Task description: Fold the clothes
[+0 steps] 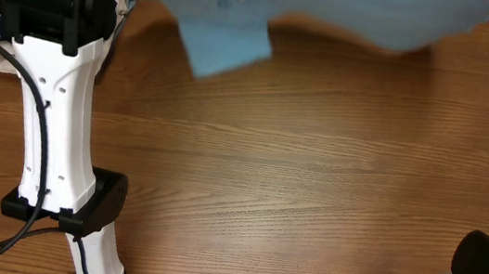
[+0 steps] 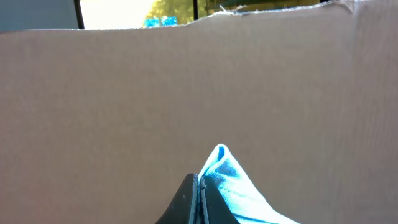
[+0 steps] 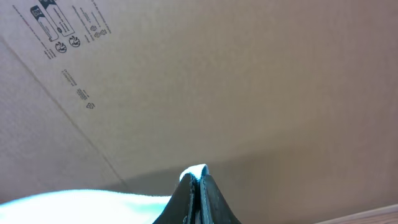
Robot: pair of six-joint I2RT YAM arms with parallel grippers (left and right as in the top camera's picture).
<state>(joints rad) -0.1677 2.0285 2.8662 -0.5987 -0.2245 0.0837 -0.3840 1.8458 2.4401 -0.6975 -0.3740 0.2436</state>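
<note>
1. A wood-grain desk [image 1: 316, 165] fills the overhead view. A cardboard panel [image 2: 186, 93] backs both wrist views.
2. The light-blue T-shirt [image 1: 354, 5] spans the desk's far edge. It is blurred and casts a shadow, with one corner drooping lower.
3. The left fingers [image 2: 185, 205] are pressed together, clamped on a blue fold of the T-shirt.
4. The right fingers [image 3: 185, 202] are closed on a pale tuft, apparently the same fabric but washed out almost white.

The sky-blue T-shirt [image 1: 353, 10], white print showing, stretches rumpled across the table's [image 1: 316, 165] far edge.
</note>
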